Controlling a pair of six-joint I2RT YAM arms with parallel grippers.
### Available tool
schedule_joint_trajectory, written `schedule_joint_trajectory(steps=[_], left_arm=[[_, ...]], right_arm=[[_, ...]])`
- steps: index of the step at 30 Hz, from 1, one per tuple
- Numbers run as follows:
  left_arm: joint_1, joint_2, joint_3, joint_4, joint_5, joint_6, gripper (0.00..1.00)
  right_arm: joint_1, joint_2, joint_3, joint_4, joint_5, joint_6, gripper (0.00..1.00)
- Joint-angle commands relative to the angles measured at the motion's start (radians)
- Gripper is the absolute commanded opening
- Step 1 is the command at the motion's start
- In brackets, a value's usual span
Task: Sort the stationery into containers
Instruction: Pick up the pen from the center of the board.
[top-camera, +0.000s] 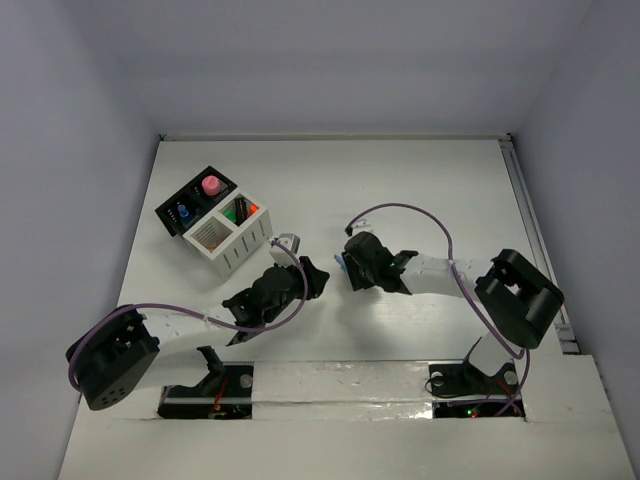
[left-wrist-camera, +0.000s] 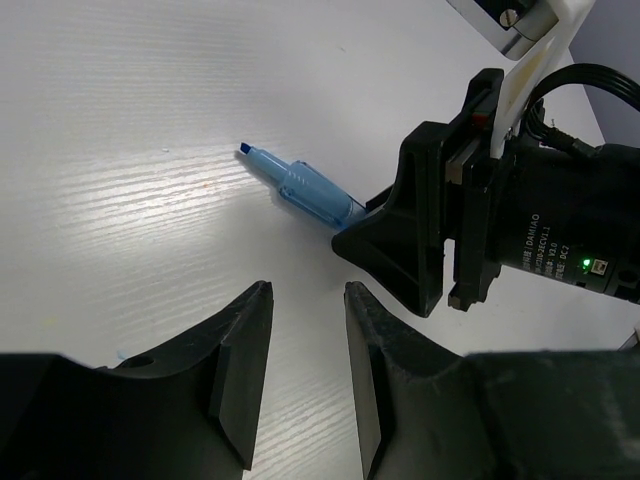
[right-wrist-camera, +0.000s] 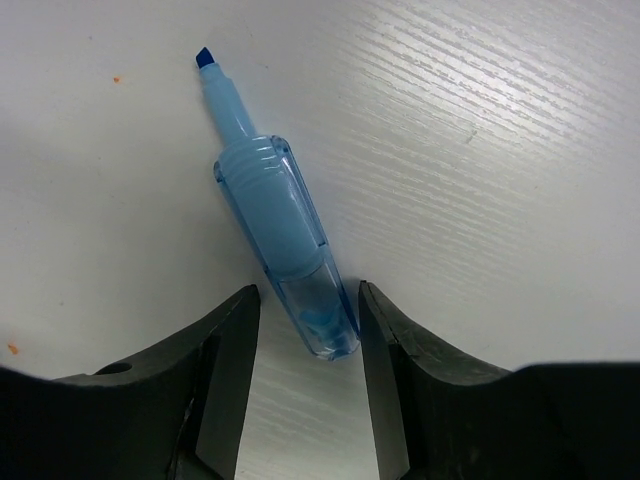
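Observation:
A translucent blue highlighter (right-wrist-camera: 275, 220), uncapped with its chisel tip pointing away, lies flat on the white table. My right gripper (right-wrist-camera: 308, 295) is low over it, and the highlighter's rear end sits between the open fingers. A gap shows on the left side, while the right finger is almost touching. In the left wrist view the same highlighter (left-wrist-camera: 305, 185) pokes out from under the right gripper's black body (left-wrist-camera: 450, 230). My left gripper (left-wrist-camera: 308, 295) hovers close by, its jaws a little apart with nothing between them. The black container (top-camera: 195, 205) and the white container (top-camera: 230, 240) stand joined at the far left.
The black box holds a pink-topped piece (top-camera: 211, 185) and a blue one (top-camera: 183, 213). One white compartment holds orange and green pieces (top-camera: 243, 210). The two wrists are close together at mid-table. A purple cable (top-camera: 400, 210) loops above the right arm.

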Motion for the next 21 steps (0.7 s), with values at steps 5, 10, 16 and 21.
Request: schedule_joint_trajectory(steps=[5,10,16,21], left_arm=[[0.005,-0.025,0.036,0.015,0.0,0.016,0.32],[0.005,-0.035,0.03,0.012,0.0,0.014,0.31],[0.005,-0.022,0.031,0.027,0.005,0.011,0.28],[0.014,0.007,0.056,0.07,0.021,0.005,0.29]], right_arm=[[0.022,0.013,-0.005,-0.124,-0.048,0.049,0.4],[0.022,0.003,-0.006,-0.132,-0.04,0.054,0.18],[0.022,-0.071,0.002,-0.17,-0.056,0.052,0.09],[0.022,-0.26,0.017,-0.189,-0.233,0.016,0.06]])
